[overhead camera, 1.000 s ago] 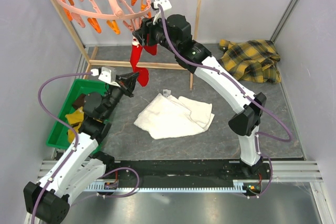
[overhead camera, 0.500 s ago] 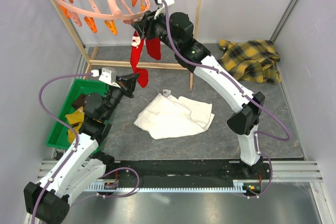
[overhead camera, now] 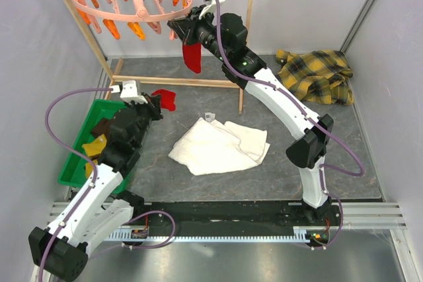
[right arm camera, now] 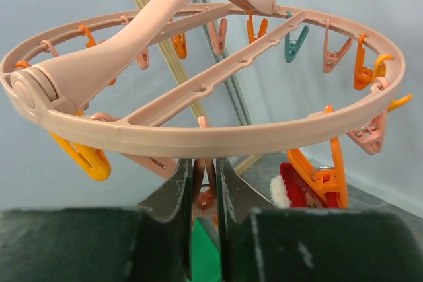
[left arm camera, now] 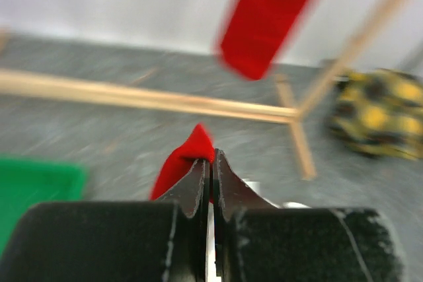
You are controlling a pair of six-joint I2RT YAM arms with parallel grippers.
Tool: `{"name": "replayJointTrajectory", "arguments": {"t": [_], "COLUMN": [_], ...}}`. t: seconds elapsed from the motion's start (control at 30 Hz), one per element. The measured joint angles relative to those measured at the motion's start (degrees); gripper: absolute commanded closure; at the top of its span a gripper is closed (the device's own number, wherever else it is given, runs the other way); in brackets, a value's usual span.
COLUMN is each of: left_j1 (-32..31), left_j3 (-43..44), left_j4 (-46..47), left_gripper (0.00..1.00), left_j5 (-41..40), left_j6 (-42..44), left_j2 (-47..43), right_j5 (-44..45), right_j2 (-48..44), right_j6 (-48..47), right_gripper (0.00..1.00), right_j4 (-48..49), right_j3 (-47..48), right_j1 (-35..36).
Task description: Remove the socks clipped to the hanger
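A freed red sock [left arm camera: 177, 170] is held clamped in the left claw [left arm camera: 210, 158]. The right claw [right arm camera: 205, 164] is pinched on a pink clip [right arm camera: 209, 181] of the hanger [right arm camera: 152, 133]. Squeezing the orange clip open to release the second red sock [overhead camera: 192, 56] is likely required next.

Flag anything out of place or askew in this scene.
The white towel lies crumpled in the middle and the plaid shirt sits heaped in the far right corner. Nothing looks spilled or broken.

Left wrist view blurred; socks part hidden.
Held sock [left arm camera: 178, 166] mostly behind left gripper [left arm camera: 211, 158]; hanging sock [left arm camera: 268, 21] cut by top edge; shirt [left arm camera: 380, 120] smeared.
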Motion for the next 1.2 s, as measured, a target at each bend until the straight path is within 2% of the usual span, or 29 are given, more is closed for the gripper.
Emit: {"name": "replayJointTrajectory", "arguments": {"t": [0.13, 0.27, 0.4, 0.53, 0.57, 0.6, 0.63, 0.7, 0.77, 0.8, 0.93, 1.13, 1.2], "left_j1": [2.3, 9.5, 15.8, 21.4, 23.3, 24.5, 25.7, 27.2, 28.1, 28.3, 28.5, 28.5, 28.5], "left_j3": [3.0, 2.8, 2.3, 2.2, 2.2, 2.2, 2.2, 2.3, 2.3, 2.4, 3.8, 6.2, 5.6], "left_j4": [-9.5, -16.2, -22.1, -28.8, -30.1, -30.9, -31.7, -33.2, -34.4, -34.7, -34.6, -29.7, -26.7], "left_gripper": [0.98, 0.98, 0.98, 0.88, 0.80, 0.61, 0.50, 0.28, 0.16, 0.02, 0.01, 0.01, 0.04], "left_j5": [-15.8, -25.7, -32.1, -34.3, -34.1, -34.1, -34.0, -33.8, -33.6, -33.5, -31.4, -24.1, -21.0], "left_j6": [-1.9, -3.6, -8.2, -14.5, -15.8, -16.4, -17.0, -18.3, -19.5, -19.8, -19.3, -15.2, -14.1], "left_j2": [2.1, 1.7, 2.1, 7.0, 9.2, 10.6, 12.1, 14.2, 15.0, 15.0, 14.3, 8.6, 5.4], "right_j5": [-0.4, -0.4, -0.2, -0.3, -0.4, -0.5, -0.5, -0.7, -0.9, -1.0, -1.1, -1.8, -2.2], "right_j2": [0.0, 0.0, -0.2, -0.5, -0.8, -1.2, -1.9, -3.5, -6.1, -7.6, -14.7, -26.5, -30.0], "right_j6": [0.7, 0.7, 0.8, 1.3, 1.2, 1.3, 1.3, 1.2, 1.1, 0.9, 0.4, 0.4, 0.8], "right_gripper": [0.67, 0.55, 0.48, 0.33, 0.31, 0.28, 0.27, 0.22, 0.18, 0.13, 0.02, 0.02, 0.02], "right_j4": [0.4, 1.3, 2.8, 3.0, 2.9, 3.0, 3.0, 3.0, 3.0, 3.1, 3.5, 5.4, 6.5], "right_j3": [-0.4, -2.3, -5.4, -8.6, -9.4, -10.1, -11.2, -13.2, -16.3, -17.8, -25.0, -39.6, -44.9], "right_j1": [0.0, 0.0, -0.1, -0.1, -0.1, -0.1, -0.2, -0.3, -0.5, -0.6, -1.0, -1.3, -1.3]}}
